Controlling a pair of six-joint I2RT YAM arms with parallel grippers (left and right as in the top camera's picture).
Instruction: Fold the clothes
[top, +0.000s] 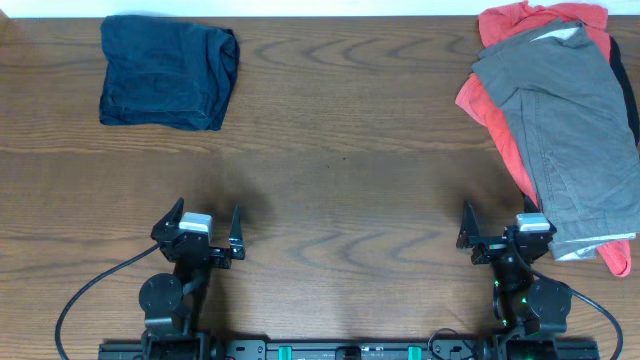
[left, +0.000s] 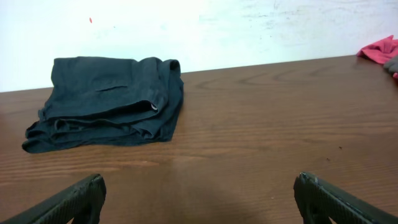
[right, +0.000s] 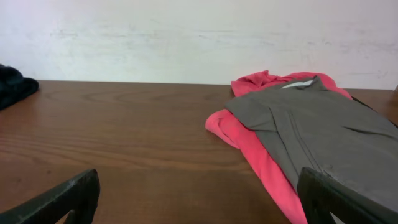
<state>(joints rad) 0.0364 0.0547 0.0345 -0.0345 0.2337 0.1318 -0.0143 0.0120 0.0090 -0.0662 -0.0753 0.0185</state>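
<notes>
Left jaws and right jaws stand wide, empty, at lower frame. Lifting the grey garment (top: 570, 130) at right risks dragging the red garment (top: 476, 100) beneath along.

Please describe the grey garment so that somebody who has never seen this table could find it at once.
On the wooden table, go to the far right side. The grey garment lies there, spread out as the top layer over a red garment. It is the only grey piece, and unlike the dark blue bundle at the far left, it is not folded.
</notes>
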